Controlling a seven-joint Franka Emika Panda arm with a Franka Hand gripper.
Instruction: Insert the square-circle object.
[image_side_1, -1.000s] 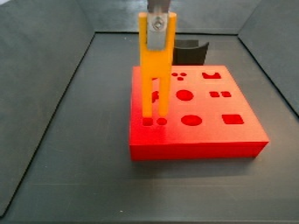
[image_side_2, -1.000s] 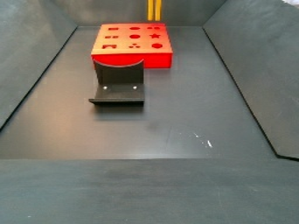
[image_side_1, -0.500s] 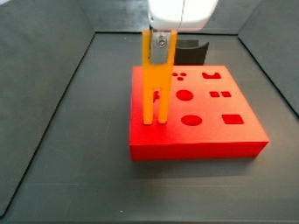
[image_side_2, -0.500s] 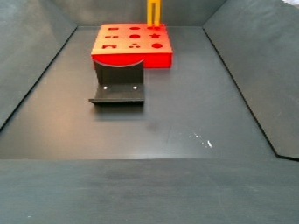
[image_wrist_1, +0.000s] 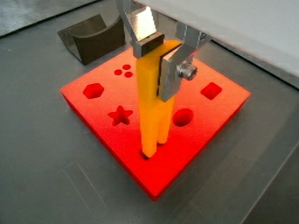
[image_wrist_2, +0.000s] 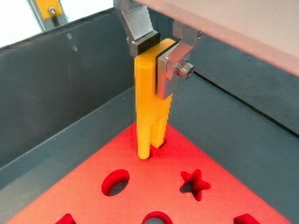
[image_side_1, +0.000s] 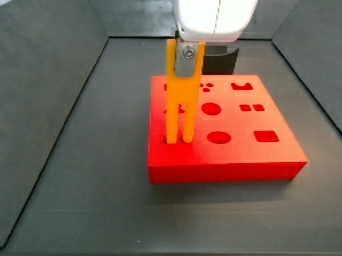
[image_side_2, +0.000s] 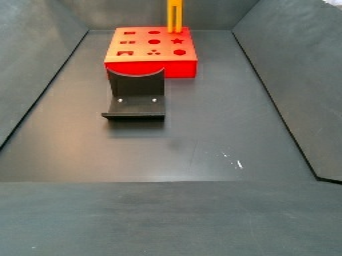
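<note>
The square-circle object (image_side_1: 179, 95), a long orange-yellow bar, stands upright over the red block (image_side_1: 247, 150). My gripper (image_side_1: 183, 52) is shut on its upper end. Both wrist views show the silver fingers either side of the bar's top, with the gripper (image_wrist_1: 158, 63) (image_wrist_2: 156, 61) clamped on the bar (image_wrist_1: 149, 109) (image_wrist_2: 147, 105). The two prongs (image_side_1: 177, 135) meet the block's top near its front-left corner and seem to enter it. In a side view only the bar's lower part shows, at the block's far edge.
The red block (image_wrist_1: 193, 140) (image_wrist_2: 222, 197) has several shaped holes. The dark fixture with a curved top (image_side_2: 135, 95) stands against the block, and it also shows in other views (image_side_1: 221, 57) (image_wrist_1: 91, 39). Grey bin walls (image_side_1: 67, 90) enclose the dark floor.
The gripper has come down with the bar. Less of the bar shows above the block, while its prongs stay at the same corner.
</note>
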